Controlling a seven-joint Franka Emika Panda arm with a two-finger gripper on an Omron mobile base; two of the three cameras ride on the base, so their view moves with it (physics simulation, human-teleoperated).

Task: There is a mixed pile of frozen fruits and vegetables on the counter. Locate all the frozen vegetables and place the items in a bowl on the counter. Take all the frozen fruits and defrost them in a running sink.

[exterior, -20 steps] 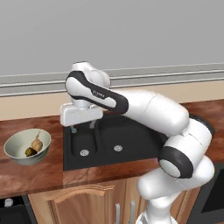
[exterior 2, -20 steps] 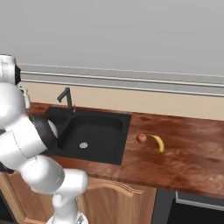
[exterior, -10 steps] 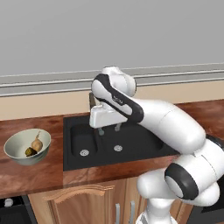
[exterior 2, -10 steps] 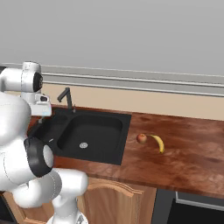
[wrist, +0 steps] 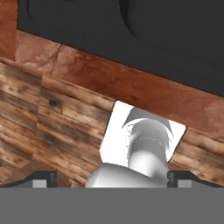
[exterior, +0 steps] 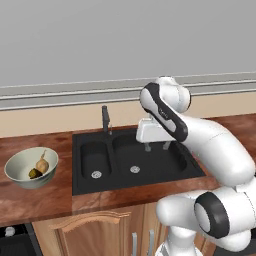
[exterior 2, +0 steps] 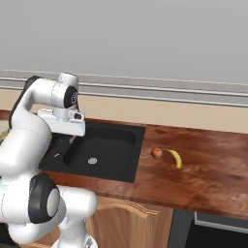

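On the left the bowl sits on the counter with both vegetables in it, the tan bulb leaning beside the dark lump, so that half of the job looks finished. Moving right, the black sink comes next, narrow basin then wide basin, with the slim faucet at its back edge, and no water can be seen running. Above the wide basin hangs the gripper, fingers pointing down, spread wide and carrying nothing. Further right, the apple and the banana lie on the bare worktop, the apple just left of the banana's stem end, the two close together or perhaps touching, both well apart from the sink rim. The step in hand, by my reading, is the reach across for the first fruit. To do it well, stay high enough to clear the sink rim, then come straight down over one fruit alone. The apple is nearer, but it is round and may roll, and a finger dropping on its right side could nudge the banana, so centre the fingers across it from front to back. For the banana, close across the narrow middle, not along its curve.
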